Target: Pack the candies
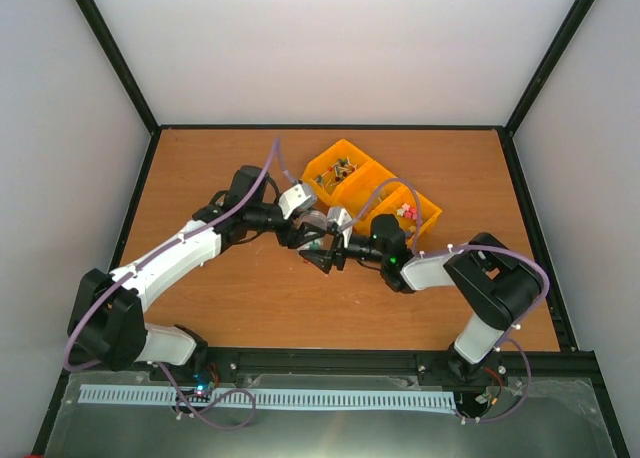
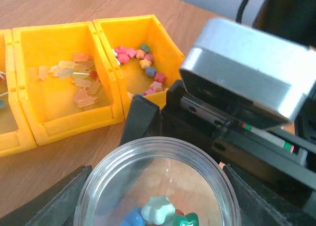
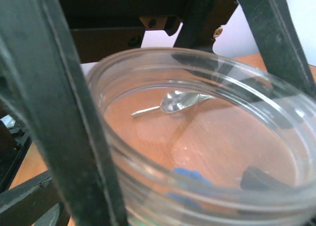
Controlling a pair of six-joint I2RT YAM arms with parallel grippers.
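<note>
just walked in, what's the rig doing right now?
Left tool grips a clear jar beside the yellow bins. Right tool hangs open over the jar's mouth. A few candies lie in the jar; the larger heap sits in one bin. Packing looks barely started.

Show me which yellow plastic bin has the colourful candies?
The yellow plastic bin at the right end: pink, yellow and green candies lie inside. The middle bin holds pale pieces.
</note>
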